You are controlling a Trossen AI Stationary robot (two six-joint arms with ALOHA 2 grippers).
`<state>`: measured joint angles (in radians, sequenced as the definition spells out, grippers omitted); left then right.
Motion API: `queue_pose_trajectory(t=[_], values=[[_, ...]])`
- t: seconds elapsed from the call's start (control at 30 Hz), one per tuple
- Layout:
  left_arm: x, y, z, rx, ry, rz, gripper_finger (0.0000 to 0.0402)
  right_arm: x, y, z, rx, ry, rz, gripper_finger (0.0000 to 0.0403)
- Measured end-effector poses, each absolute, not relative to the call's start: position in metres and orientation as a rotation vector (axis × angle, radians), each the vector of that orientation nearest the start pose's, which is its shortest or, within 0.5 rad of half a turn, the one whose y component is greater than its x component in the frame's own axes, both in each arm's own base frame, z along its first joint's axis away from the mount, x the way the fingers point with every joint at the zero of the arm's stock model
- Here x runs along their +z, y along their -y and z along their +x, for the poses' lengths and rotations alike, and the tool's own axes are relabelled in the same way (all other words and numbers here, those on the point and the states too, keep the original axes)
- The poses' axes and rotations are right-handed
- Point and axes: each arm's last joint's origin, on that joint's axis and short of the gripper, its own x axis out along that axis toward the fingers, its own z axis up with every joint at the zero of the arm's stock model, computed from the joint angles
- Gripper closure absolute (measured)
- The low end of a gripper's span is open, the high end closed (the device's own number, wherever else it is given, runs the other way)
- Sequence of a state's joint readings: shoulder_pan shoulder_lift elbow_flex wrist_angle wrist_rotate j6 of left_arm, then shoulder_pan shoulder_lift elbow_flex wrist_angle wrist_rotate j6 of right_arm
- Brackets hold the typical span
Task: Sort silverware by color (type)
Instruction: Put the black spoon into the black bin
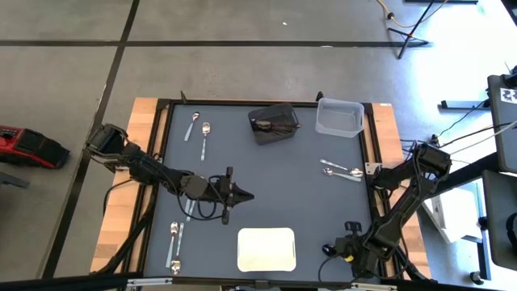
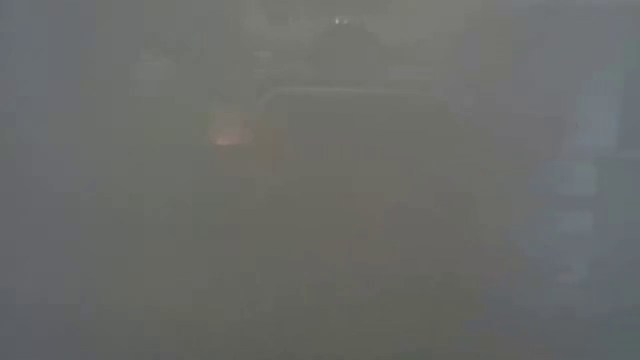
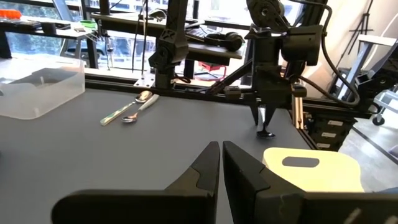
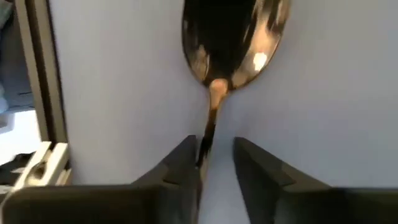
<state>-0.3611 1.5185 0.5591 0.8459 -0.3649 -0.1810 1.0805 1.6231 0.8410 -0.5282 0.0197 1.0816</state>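
- Progress, judged: early to middle. The dark bin (image 1: 273, 124) at 12 o'clock on the worktop (image 1: 266, 194) holds at least one dark utensil; the clear bin (image 1: 339, 117) at 1 o'clock looks empty; the white tray (image 1: 266, 249) at 6 o'clock is bare.
- Left to sort: two silver spoons (image 1: 199, 133) at 11 o'clock, a silver pair (image 1: 341, 170) at 3 o'clock, another silver pair (image 1: 174, 245) at 7 o'clock, all loose on the worktop.
- Right pincer (image 4: 214, 163): at 5 o'clock, near the worktop's front edge, pointing down. Fingers are parted, one on each side of the slim stem of a dark glossy spoon (image 4: 233, 37) lying flat on the worktop; not yet clenched on it.
- That spoon: blackish bowl with a bronze sheen, bright highlights, thin neck; slippery-looking, judged.
- Left pincer (image 3: 221, 163): mid-worktop toward 8 o'clock, aimed at 3 o'clock, fingers nearly together, holding nothing.
- Low view: fogged, nothing legible.
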Motion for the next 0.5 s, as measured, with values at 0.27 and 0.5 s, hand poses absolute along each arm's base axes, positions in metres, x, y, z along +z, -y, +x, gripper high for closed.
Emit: queue_pose_trajectory(t=[0.27,0.5], values=[[0.190,0.096,0.274,-0.011,-0.108,-0.141,0.0386,0.143,-0.239,0.136,0.257,-1.312,-0.034,0.0388],[0.190,0.096,0.274,-0.010,-0.107,-0.141,0.0386,0.158,-0.221,0.157,0.214,-1.159,-0.147,0.0395]])
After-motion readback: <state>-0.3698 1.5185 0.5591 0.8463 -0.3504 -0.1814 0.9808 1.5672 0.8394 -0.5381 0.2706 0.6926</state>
